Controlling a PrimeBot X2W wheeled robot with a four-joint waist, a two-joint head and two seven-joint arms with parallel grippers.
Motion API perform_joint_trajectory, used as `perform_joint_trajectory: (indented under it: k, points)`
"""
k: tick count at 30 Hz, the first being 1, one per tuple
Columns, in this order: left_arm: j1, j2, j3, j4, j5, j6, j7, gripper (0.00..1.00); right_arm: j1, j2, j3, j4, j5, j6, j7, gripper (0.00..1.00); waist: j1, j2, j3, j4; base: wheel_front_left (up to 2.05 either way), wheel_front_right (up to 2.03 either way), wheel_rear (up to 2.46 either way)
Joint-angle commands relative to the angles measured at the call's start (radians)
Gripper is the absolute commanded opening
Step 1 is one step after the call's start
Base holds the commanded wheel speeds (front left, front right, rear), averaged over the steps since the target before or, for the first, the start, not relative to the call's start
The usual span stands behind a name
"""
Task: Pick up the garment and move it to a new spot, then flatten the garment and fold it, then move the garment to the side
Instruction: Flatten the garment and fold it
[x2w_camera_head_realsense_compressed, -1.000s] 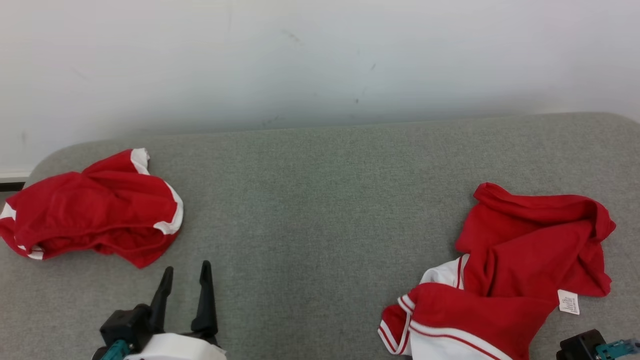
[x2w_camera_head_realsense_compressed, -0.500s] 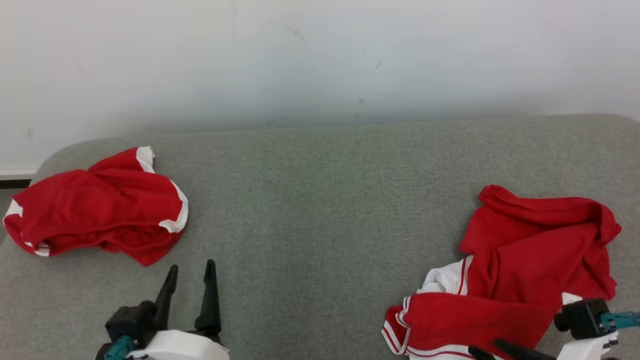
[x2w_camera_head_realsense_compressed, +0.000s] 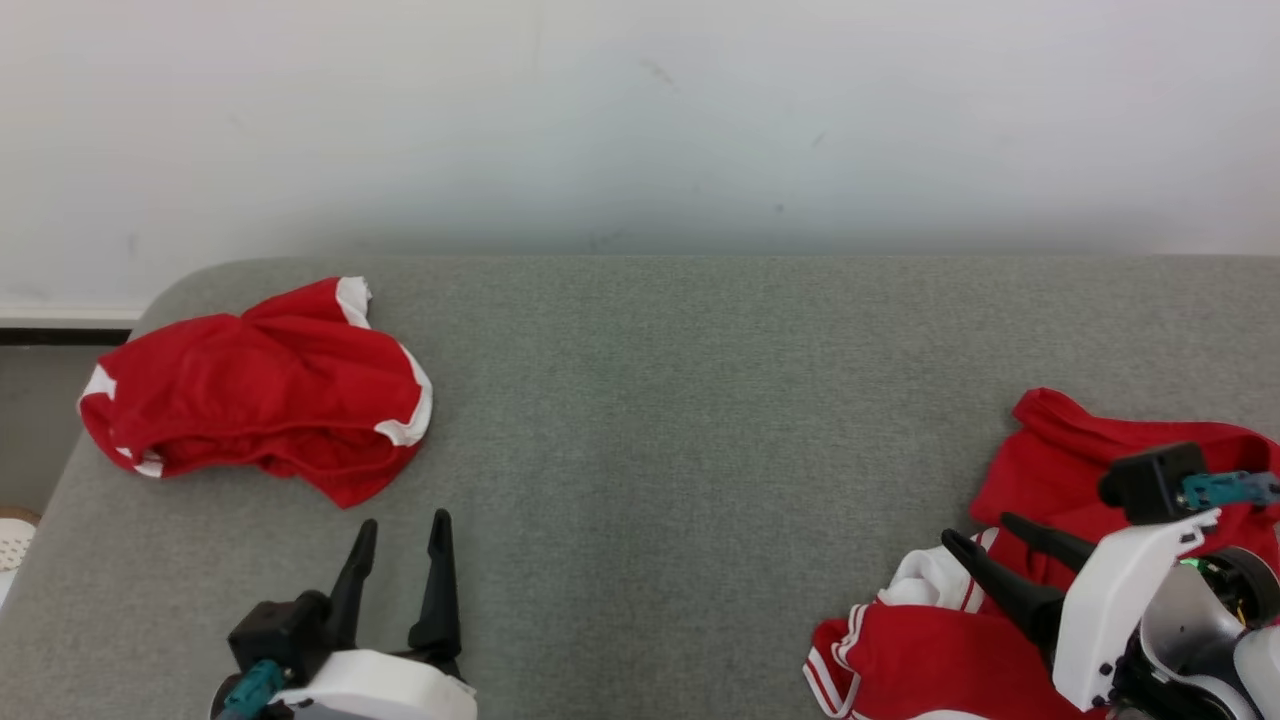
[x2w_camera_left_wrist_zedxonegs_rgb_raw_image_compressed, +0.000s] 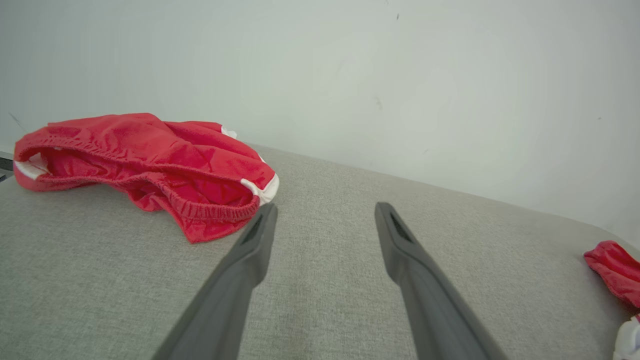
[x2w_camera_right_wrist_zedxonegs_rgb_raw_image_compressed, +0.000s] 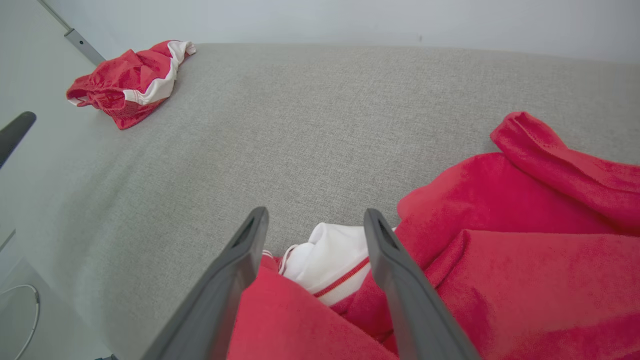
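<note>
At five o'clock the crumpled garment (x2w_camera_head_realsense_compressed: 1060, 470), soft red knit with white striped trim, lies under the right gripper (x2w_camera_head_realsense_compressed: 978, 528), whose fingers are spread wide and hold nothing. At seven the left gripper (x2w_camera_head_realsense_compressed: 403, 520) gapes empty over the grey woven cushion (x2w_camera_head_realsense_compressed: 680, 400). A second red bundle (x2w_camera_head_realsense_compressed: 260, 390) sits at ten.

On the cushion (x2w_camera_head_realsense_compressed: 650, 400), the shorts (x2w_camera_head_realsense_compressed: 260, 390) lie at its left end and the shirt (x2w_camera_head_realsense_compressed: 1050, 460) at its right front corner. A wall (x2w_camera_head_realsense_compressed: 640, 120) stands behind the cushion.
</note>
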Motion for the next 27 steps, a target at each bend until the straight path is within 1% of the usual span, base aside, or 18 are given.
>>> perform_joint_trajectory:
  k: [1, 2, 5, 9, 13, 18, 19, 20, 21, 22, 24, 27]
  points:
    - [-0.006, 0.004, -0.002, -0.001, -0.009, 0.007, -0.001, 1.00, -0.027, 0.004, 0.012, 0.024, -0.013, -0.001, 0.010, 1.00, 0.0000, 0.0000, 0.010, 0.020, 0.00, 0.00, 0.00]
    - [-0.005, 0.004, -0.005, 0.000, -0.013, 0.008, -0.001, 1.00, -0.048, 0.014, 0.023, 0.057, -0.013, -0.001, 0.024, 1.00, 0.0000, 0.0000, 0.012, 0.029, 0.00, 0.00, 0.00]
    - [-0.004, 0.003, -0.012, 0.003, -0.020, 0.011, -0.001, 1.00, -0.113, 0.012, 0.058, 0.158, -0.040, -0.001, 0.084, 1.00, 0.0000, 0.0000, 0.018, 0.051, 0.00, 0.00, 0.00]
    - [-0.007, 0.004, -0.012, 0.008, -0.024, 0.014, -0.001, 1.00, -0.158, 0.015, 0.103, 0.267, -0.028, -0.001, 0.185, 1.00, 0.0000, 0.0000, 0.019, 0.075, 0.00, 0.00, 0.00]
    - [-0.005, 0.004, -0.010, 0.007, -0.025, 0.016, -0.001, 1.00, -0.161, -0.002, 0.142, 0.313, 0.001, -0.001, 0.297, 1.00, 0.0000, 0.0000, 0.014, 0.090, 0.00, 0.00, 0.00]
    - [0.004, 0.004, -0.012, 0.005, -0.027, 0.016, -0.001, 1.00, -0.144, -0.013, 0.180, 0.354, -0.022, -0.001, 0.350, 1.00, 0.0000, 0.0000, 0.017, 0.095, 0.00, 0.00, 0.00]
    - [0.003, 0.004, -0.014, 0.005, -0.029, 0.017, -0.001, 1.00, -0.137, -0.011, 0.187, 0.366, -0.019, -0.001, 0.358, 0.91, 0.0000, 0.0000, 0.019, 0.096, 0.00, 0.00, 0.00]
    - [0.000, 0.004, -0.016, 0.003, -0.031, 0.017, -0.001, 1.00, -0.133, -0.010, 0.197, 0.376, -0.017, -0.001, 0.363, 0.49, 0.0000, 0.0000, 0.023, 0.098, 0.00, 0.00, 0.00]
    - [-0.004, 0.004, -0.018, 0.002, -0.033, 0.018, -0.001, 1.00, -0.132, -0.012, 0.205, 0.384, -0.020, -0.001, 0.362, 0.29, 0.0000, 0.0000, 0.026, 0.100, 0.00, 0.00, 0.00]
    - [-0.007, 0.004, -0.020, 0.001, -0.034, 0.017, -0.001, 1.00, -0.131, -0.012, 0.211, 0.392, -0.022, -0.001, 0.357, 0.00, 0.0000, 0.0000, 0.029, 0.102, 0.00, 0.00, 0.00]
    - [-0.008, 0.004, -0.019, 0.001, -0.036, 0.021, -0.001, 1.00, -0.131, -0.009, 0.223, 0.399, -0.016, -0.001, 0.348, 0.00, 0.0000, 0.0000, 0.033, 0.105, 0.00, 0.00, 0.00]
    - [-0.010, 0.004, -0.018, 0.000, -0.037, 0.024, -0.001, 1.00, -0.155, -0.010, 0.219, 0.397, -0.012, -0.001, 0.295, 0.00, 0.0000, 0.0000, 0.038, 0.108, 0.00, 0.00, 0.00]
